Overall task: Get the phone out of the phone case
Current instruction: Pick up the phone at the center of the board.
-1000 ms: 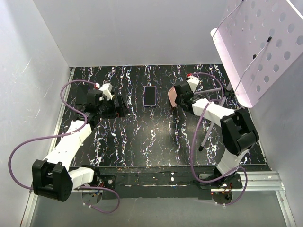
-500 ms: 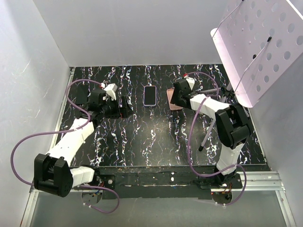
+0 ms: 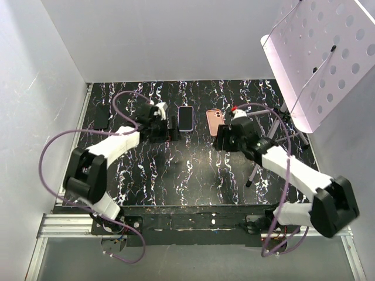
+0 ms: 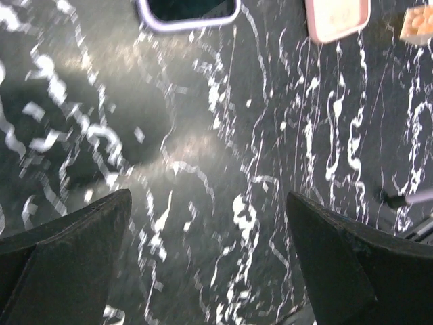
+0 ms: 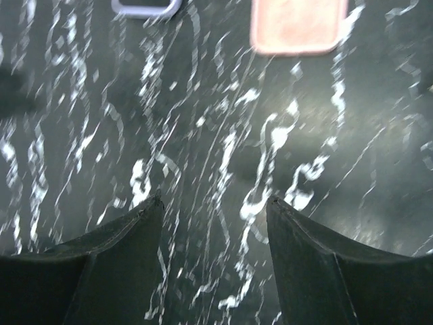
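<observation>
While the left gripper (image 4: 208, 196) and right gripper (image 5: 214, 199) both gape empty, the purple-rimmed black slab phone (image 3: 186, 118) lies by the black marbled counter's (image 3: 176, 175) far edge, long axis near-to-far, nearest the left gripper, just beside the empty pink rectangular phone case (image 3: 215, 122).

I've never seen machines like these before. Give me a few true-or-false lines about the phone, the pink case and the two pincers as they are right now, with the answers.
1. The pink case lies flat on the table. True.
2. The right pincer is clamped on the pink case. False: it is open and holds nothing, and the case lies on the table beyond its fingertips.
3. The left pincer is open with nothing between its fingers. True.
4. The phone is stacked on top of the pink case. False: they lie side by side with a gap of bare table between them, the case on the right.
</observation>
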### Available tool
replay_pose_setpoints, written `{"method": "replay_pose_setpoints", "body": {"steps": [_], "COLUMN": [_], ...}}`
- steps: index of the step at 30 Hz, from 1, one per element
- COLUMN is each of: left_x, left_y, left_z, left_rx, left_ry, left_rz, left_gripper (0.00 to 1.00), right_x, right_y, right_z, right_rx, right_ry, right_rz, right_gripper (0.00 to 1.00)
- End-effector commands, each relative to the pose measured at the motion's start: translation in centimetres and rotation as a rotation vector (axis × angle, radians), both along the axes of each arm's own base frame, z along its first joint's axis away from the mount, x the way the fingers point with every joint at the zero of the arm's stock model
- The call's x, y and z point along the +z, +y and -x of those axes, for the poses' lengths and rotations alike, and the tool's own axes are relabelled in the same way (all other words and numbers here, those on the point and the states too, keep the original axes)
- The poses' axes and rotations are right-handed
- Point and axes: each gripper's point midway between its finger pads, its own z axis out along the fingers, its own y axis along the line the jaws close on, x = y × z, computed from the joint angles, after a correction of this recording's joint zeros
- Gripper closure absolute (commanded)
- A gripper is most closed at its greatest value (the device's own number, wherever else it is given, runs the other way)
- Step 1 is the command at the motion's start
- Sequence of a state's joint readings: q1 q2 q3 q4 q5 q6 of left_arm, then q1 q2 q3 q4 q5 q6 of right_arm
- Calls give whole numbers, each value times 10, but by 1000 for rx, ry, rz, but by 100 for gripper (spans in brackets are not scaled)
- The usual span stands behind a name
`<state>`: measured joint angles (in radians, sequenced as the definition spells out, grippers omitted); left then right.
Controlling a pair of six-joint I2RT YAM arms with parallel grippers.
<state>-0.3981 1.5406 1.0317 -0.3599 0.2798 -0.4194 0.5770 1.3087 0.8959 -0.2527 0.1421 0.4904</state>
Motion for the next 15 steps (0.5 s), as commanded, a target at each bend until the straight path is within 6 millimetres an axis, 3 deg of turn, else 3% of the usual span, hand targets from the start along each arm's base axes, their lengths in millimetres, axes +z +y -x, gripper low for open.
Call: {"method": "replay_pose_setpoints", "body": {"steps": [1,4,6,9,15], "left_x": [-5,-24,-47,-58,-81], "left_y": [-24,-30,-37,-38,-50], "left_z": [-48,-80,-96,-118,-135], "left_rx": [96,163,163,186,113], "left_ry": [-15,-6,32,50,77], "left_rz": [-16,-76,-134,-238,-323], "left_gripper": [2,2,2,2,2], "right_x": [7,14,21,33,45], "right_y": [19,17,12,6,-6], "right_z": [47,66,74,83,92], "right_rx": [128,138,139,151,147], "right_ry": [-6,-21,-49,-103,-177], "right_rz": [-135,-186,-210,-240,-265], "right_gripper": [30,30,29,27,27]}}
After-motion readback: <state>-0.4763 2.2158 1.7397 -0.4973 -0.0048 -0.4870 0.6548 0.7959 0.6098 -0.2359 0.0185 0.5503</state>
